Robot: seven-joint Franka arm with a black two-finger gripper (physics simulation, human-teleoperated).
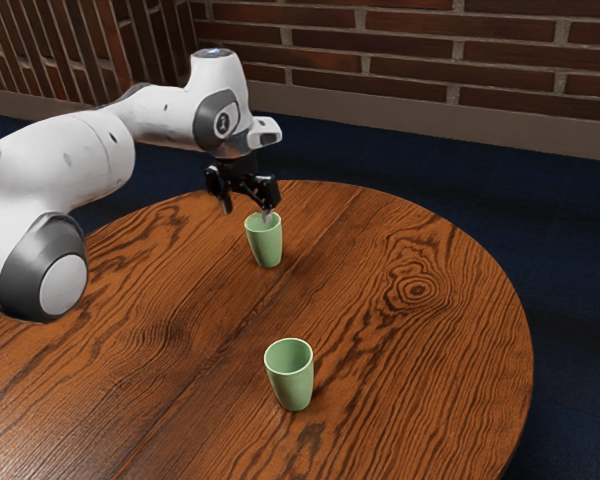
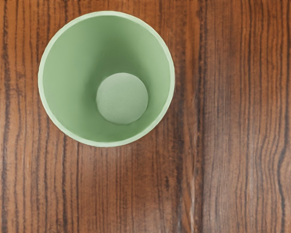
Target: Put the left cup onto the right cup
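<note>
Two light green cups stand upright on the round wooden table [image 1: 410, 300]. The far cup [image 1: 264, 240] is near the table's back edge; the near cup [image 1: 289, 373] stands toward the front. My black gripper [image 1: 248, 208] hangs just above the far cup's rim, open, with nothing between its fingers. One fingertip [image 1: 270, 212] is close over the rim on the exterior view's right. In the wrist view I look straight down into the far cup [image 2: 106, 77], which is empty, with bare wood [image 2: 233, 145] around it.
The table's edge curves round close behind the far cup. Dark blue carpet [image 1: 540, 200] and a brick wall [image 1: 430, 50] lie beyond. The white arm [image 1: 100, 150] comes in from the exterior view's left.
</note>
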